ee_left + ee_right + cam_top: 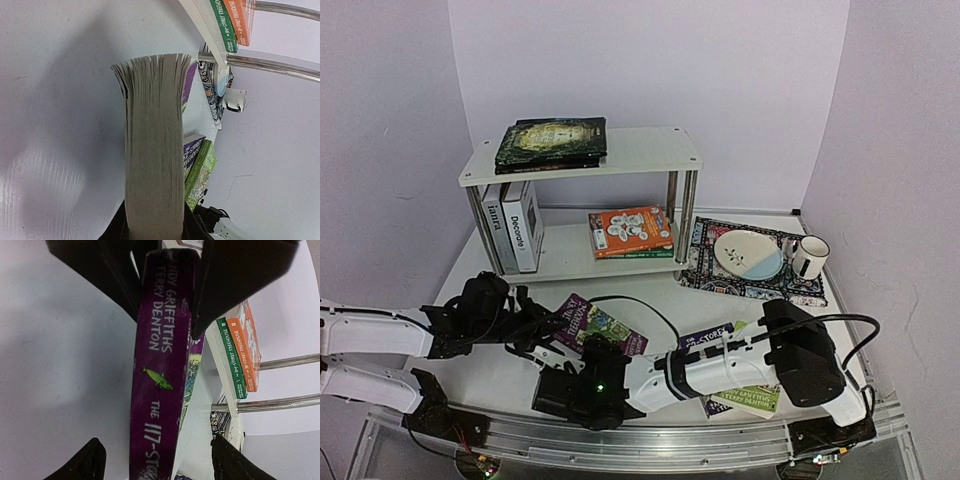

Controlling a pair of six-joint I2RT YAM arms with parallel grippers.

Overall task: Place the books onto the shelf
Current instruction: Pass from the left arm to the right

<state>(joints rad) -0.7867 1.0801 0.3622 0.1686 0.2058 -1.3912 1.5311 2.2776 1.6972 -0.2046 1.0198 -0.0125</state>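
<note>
White table (650,290), shelf (580,165), patterned mat (740,285) (right side), paperbacks (750,400) lying flat

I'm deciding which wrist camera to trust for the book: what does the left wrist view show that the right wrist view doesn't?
Only left wrist: the page edges of the purple book, the mug, and loose books on the table. Only right wrist: that book's spine with its title, and the right end effector open around it. Both: the purple book clamped in the left end effector, plus the green book and orange book on the shelf.
</note>
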